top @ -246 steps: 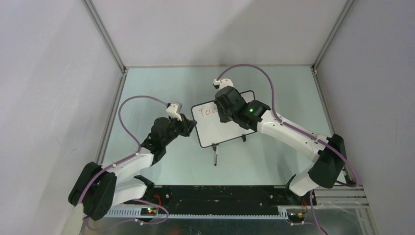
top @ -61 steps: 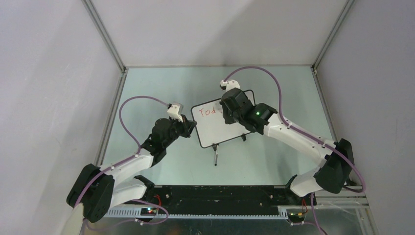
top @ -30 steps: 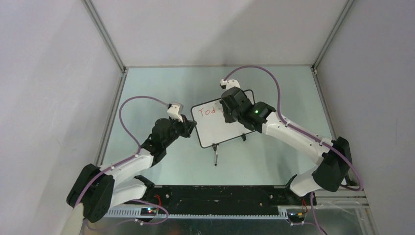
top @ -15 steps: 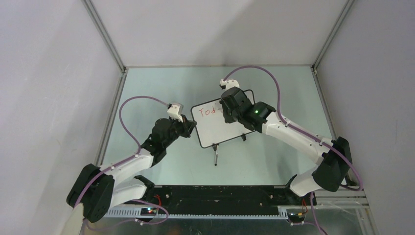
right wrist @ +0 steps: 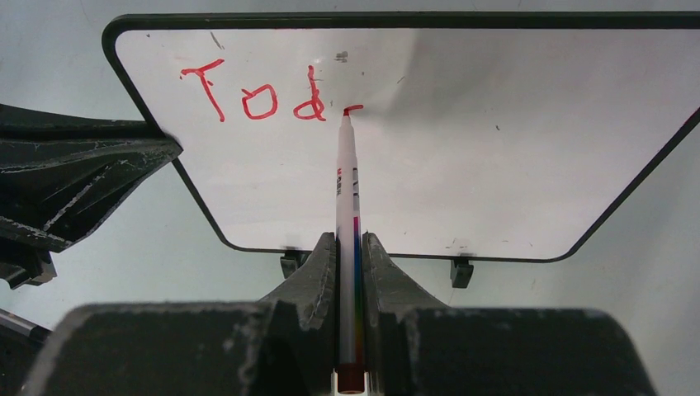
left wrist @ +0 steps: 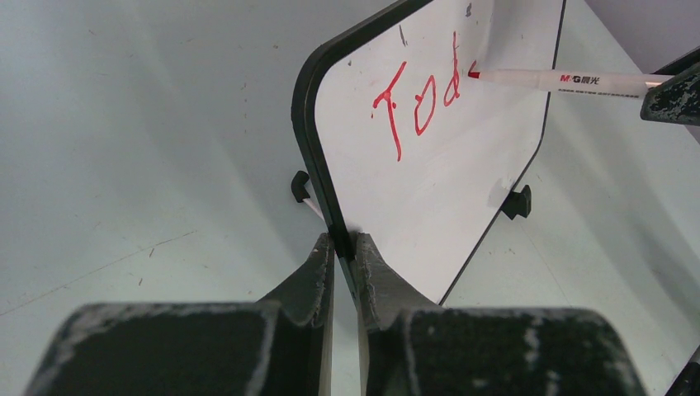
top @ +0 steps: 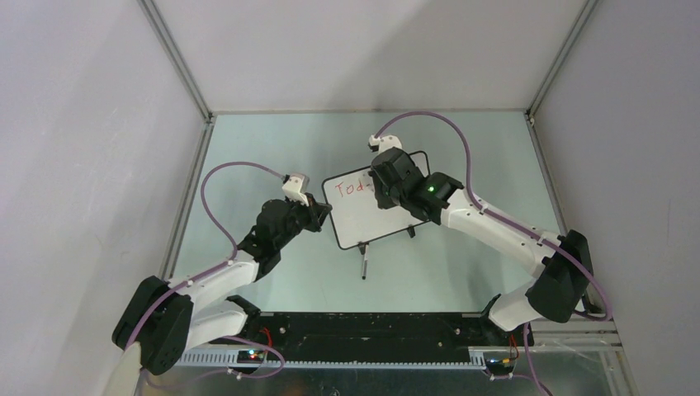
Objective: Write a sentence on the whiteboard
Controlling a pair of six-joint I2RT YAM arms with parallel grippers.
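Note:
The whiteboard [top: 363,219] stands upright on its two feet at the table's middle. It also shows in the left wrist view [left wrist: 462,165] and the right wrist view [right wrist: 462,165]. Red letters "Tod" [right wrist: 256,95] and a short fresh stroke [right wrist: 353,108] are on its upper left. My left gripper [left wrist: 343,247] is shut on the board's black left frame edge. My right gripper [right wrist: 349,247] is shut on a white marker [right wrist: 347,190], whose red tip touches the board at that stroke. The marker also shows in the left wrist view [left wrist: 569,80].
A dark pen-like object [top: 362,266] lies on the table just in front of the board. The green table [top: 462,272] is walled by grey panels on three sides, with metal rails [top: 186,198] along the edges.
The right gripper has shifted slightly with the marker, and a short stroke now follows "Tod". The left gripper and the board have not moved.

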